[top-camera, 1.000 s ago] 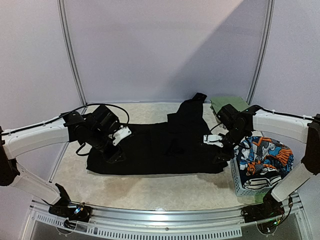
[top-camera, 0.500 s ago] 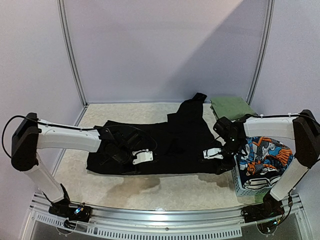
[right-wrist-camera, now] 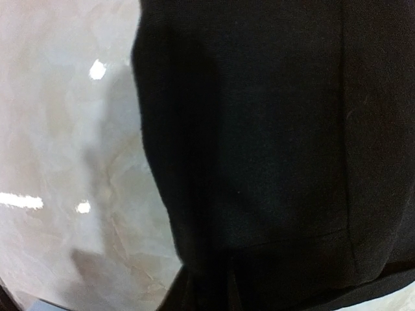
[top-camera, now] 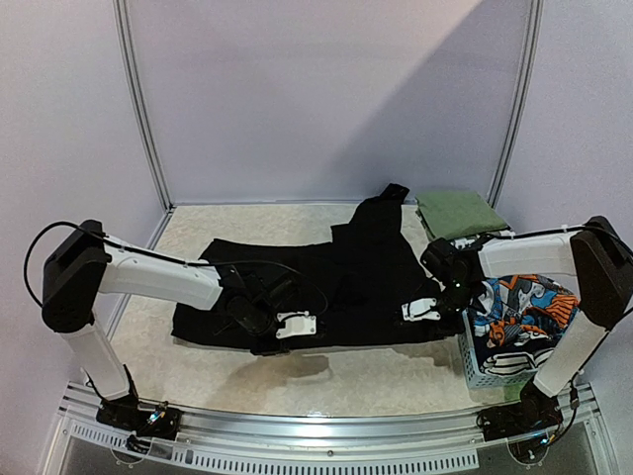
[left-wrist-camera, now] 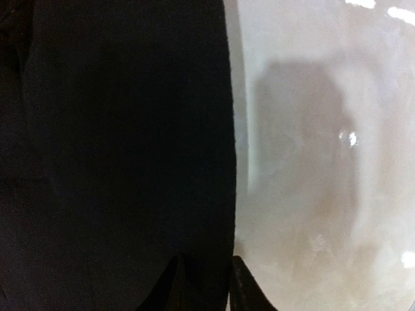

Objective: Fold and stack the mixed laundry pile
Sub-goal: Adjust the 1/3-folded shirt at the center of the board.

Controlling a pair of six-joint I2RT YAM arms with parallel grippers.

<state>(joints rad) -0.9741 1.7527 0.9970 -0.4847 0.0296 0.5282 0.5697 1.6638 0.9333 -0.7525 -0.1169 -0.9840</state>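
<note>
- The black garment (top-camera: 346, 277) lies spread out flat across the middle of the table (top-camera: 297, 386). One narrow part of it reaches toward the back wall.
- The left gripper (left-wrist-camera: 204, 290) is low over the near hem of the black garment, left of the middle.
- In the left wrist view its two fingertips (left-wrist-camera: 172, 285) stand close together and straddle the hem, with black cloth filling the narrow gap between them. I cannot tell whether they are actually pinching the cloth.
- The right gripper (top-camera: 433, 325) sits on the near right corner of the black garment, just beside the basket (top-camera: 473, 364).
- In the right wrist view its fingers merge with the dark cloth at the bottom edge, so I cannot tell how far open it is or whether it has hold of anything.
- The cartoon-print garment (top-camera: 524, 302) is heaped in the basket at the right edge of the table, with a black-and-white piece (top-camera: 509, 358) below it at the near side.
- A folded green cloth (top-camera: 457, 213) lies at the back right, just beside the black garment's upper part.
</note>
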